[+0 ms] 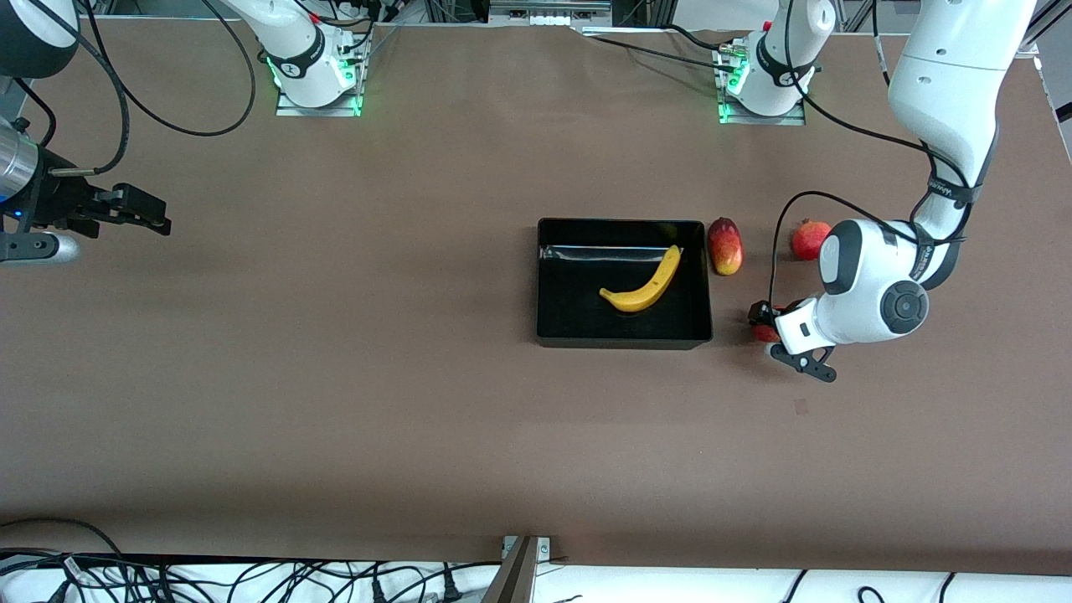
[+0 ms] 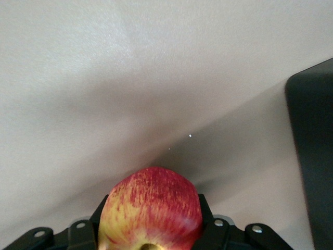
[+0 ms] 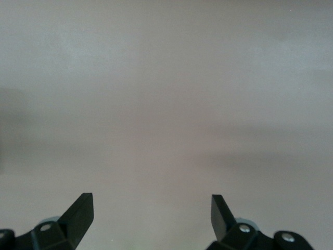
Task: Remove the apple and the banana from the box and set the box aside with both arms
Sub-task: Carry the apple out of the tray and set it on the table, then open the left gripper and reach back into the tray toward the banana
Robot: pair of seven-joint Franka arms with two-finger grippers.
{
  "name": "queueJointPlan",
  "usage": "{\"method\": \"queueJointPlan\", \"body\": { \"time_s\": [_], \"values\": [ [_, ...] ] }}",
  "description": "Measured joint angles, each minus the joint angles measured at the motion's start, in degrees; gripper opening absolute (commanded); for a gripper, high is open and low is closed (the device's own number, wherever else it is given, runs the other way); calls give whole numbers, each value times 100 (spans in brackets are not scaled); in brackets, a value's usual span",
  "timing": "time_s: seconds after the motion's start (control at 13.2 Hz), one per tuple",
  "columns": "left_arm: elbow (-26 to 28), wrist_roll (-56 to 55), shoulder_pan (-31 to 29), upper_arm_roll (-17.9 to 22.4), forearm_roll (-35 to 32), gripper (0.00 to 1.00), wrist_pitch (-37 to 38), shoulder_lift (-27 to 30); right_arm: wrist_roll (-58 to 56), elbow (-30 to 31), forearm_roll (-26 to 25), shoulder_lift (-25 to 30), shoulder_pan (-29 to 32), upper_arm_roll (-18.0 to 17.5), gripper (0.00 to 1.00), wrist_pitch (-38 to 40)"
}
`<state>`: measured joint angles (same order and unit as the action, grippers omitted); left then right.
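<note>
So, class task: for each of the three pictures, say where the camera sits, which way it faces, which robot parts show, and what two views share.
Front view: high across the table, facing both bases; tray holding banana, both arms showing.
Left wrist view: on the left wrist, looking over the left hand shut on the apple, tray edge alongside.
Right wrist view: on the right wrist, facing bare table, open right hand waiting.
Shared: the front view also shows the apple in the left hand, and the right hand.
</note>
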<state>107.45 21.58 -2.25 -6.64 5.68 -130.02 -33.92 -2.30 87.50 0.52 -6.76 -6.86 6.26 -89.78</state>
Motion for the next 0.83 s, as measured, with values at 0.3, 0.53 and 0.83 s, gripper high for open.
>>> {"method": "queueJointPlan", "body": {
  "time_s": [0.3, 0.53, 0.83],
  "values": [
    [-2, 2, 1, -3, 0, 100, -29, -12, 0, 0, 0, -4, 0, 0, 100, 0],
    [-63, 48, -22, -4, 0, 100, 77, 76, 0, 0, 0, -6, 1, 0, 100, 0],
    [-202, 73, 213, -135, 2, 100, 1065, 1072, 2, 0, 0, -8, 23, 1, 100, 0]
  ]
}}
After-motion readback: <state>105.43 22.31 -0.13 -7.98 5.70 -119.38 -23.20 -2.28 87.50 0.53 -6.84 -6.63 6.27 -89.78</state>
